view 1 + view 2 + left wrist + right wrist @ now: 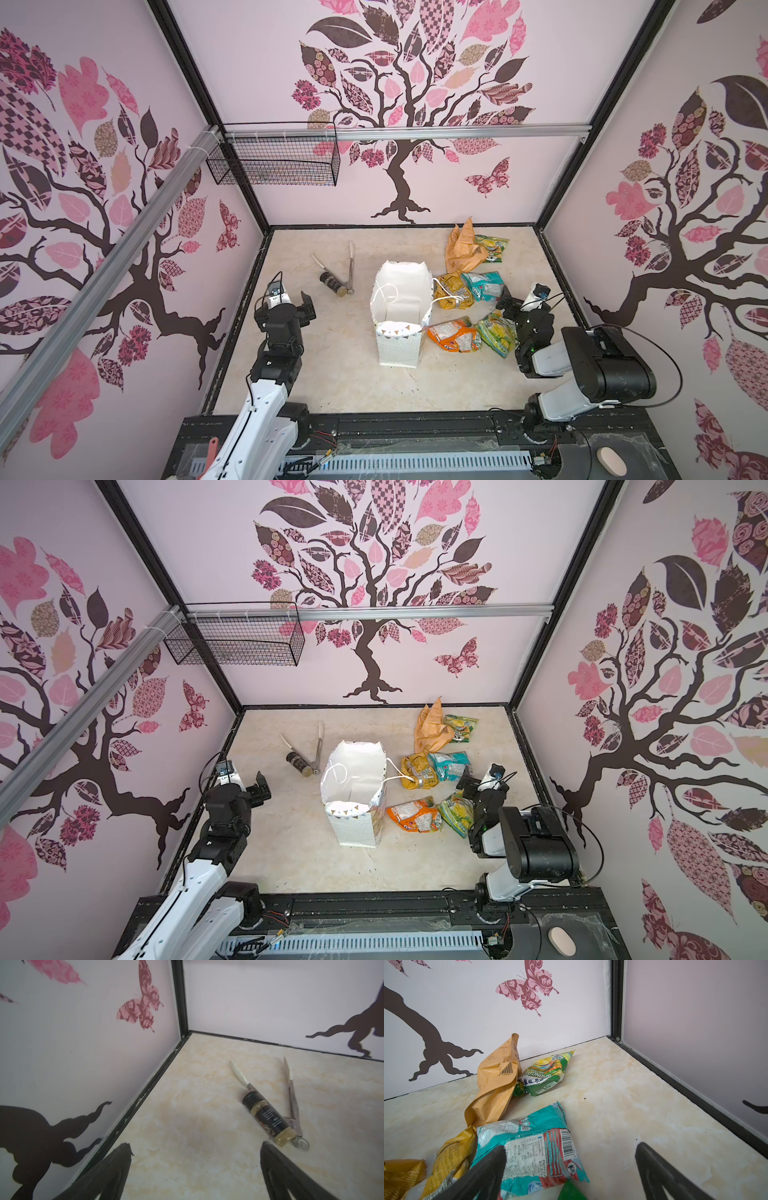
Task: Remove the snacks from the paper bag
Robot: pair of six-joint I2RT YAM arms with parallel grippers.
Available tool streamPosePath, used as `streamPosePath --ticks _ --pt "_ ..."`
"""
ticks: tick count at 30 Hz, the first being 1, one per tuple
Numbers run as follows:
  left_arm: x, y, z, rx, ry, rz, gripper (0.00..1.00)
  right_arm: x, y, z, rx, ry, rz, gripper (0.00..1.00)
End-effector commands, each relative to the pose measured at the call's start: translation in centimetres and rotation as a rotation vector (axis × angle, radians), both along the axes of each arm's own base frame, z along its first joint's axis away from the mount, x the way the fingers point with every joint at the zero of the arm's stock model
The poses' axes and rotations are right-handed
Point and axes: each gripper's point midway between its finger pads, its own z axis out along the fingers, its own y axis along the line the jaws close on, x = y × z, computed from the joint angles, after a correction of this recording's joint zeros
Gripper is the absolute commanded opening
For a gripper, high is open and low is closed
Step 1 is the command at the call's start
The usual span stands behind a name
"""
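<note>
The white paper bag (399, 345) stands open at the centre of both top views. Right of it lie an orange packet (453, 334) and a green-and-yellow packet (496, 332), with a mustard packet (453, 291) and a teal packet (484, 284) above them. Farther up, a second green packet (548, 1076), partly reading "SPRING", touches crumpled tan paper (496, 1084). A bottle (268, 1115) and tongs (293, 1101) lie to the left. The left gripper (195, 1147) and right gripper (571, 1147) gape empty.
</note>
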Motion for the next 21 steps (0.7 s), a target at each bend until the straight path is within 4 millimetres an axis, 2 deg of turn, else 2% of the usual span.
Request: streamPosePath --ticks 1,5,7,11,15,17,19,20,21 --pt "1.5 -0.7 0.0 -0.054 -0.06 -0.024 0.98 0.8 0.7 0.4 -0.021 0.009 0.033 1.0" --pt "3.3 -0.5 -2.3 -0.07 -0.048 -0.009 0.98 2.7 2.4 -0.4 -0.051 0.083 0.137 1.0" --pt "4.2 -0.6 -2.9 -0.044 -0.061 -0.027 0.98 2.7 2.6 -0.5 -0.054 0.089 0.141 1.0" --pt "5.3 -0.5 -5.3 -0.012 -0.052 -0.023 0.98 2.7 2.5 -0.6 -0.055 0.089 0.14 1.0" --pt "7.7 -2.1 -5.2 0.034 -0.082 -0.135 0.97 2.7 2.6 -0.5 -0.055 0.088 0.142 1.0" --pt "8.7 -2.3 -6.2 0.028 -0.065 -0.158 0.98 2.7 2.6 -0.5 -0.054 0.088 0.142 1.0" --pt "9.8 -2.8 -8.1 0.01 -0.063 -0.213 0.98 2.7 2.6 -0.6 -0.055 0.09 0.141 1.0" --pt "10.2 -2.7 -7.9 0.003 -0.087 -0.224 0.98 2.7 2.6 -0.5 -0.055 0.089 0.141 1.0" --pt "9.9 -2.3 -8.4 -0.027 -0.035 -0.21 0.98 2.8 2.6 -0.5 -0.056 0.087 0.14 1.0"
